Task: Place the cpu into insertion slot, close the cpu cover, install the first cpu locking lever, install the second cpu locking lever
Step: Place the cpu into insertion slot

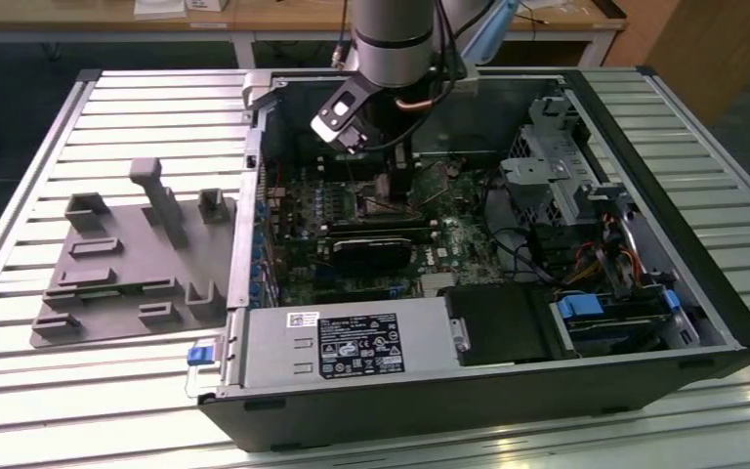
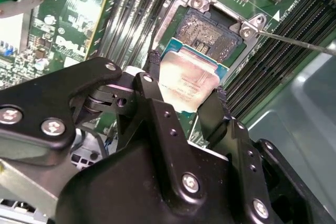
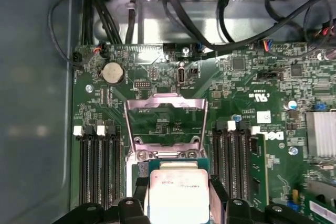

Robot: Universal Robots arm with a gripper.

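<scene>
In both wrist views my gripper (image 2: 186, 77) (image 3: 178, 192) is shut on the cpu (image 2: 191, 85) (image 3: 178, 199), a flat silvery square gripped by two opposite edges between black fingers (image 2: 152, 64). The chip hangs tilted over the near edge of the insertion slot (image 2: 207, 32), whose square bed of contacts lies bare; I cannot tell whether it touches. The cpu cover (image 3: 165, 124), a thin metal frame with a window, stands raised behind the slot. A thin lever rod (image 2: 294, 42) sticks out from one socket corner. In the exterior view the gripper (image 1: 382, 166) reaches down into the open computer case.
Rows of long black memory slots (image 3: 97, 166) (image 3: 233, 156) flank the socket. Cables (image 3: 226, 19) run along the case wall. A black card (image 1: 375, 244), a power supply (image 1: 336, 342) and a drive cage (image 1: 558, 156) crowd the case. A grey fixture (image 1: 128, 254) lies on the slatted table.
</scene>
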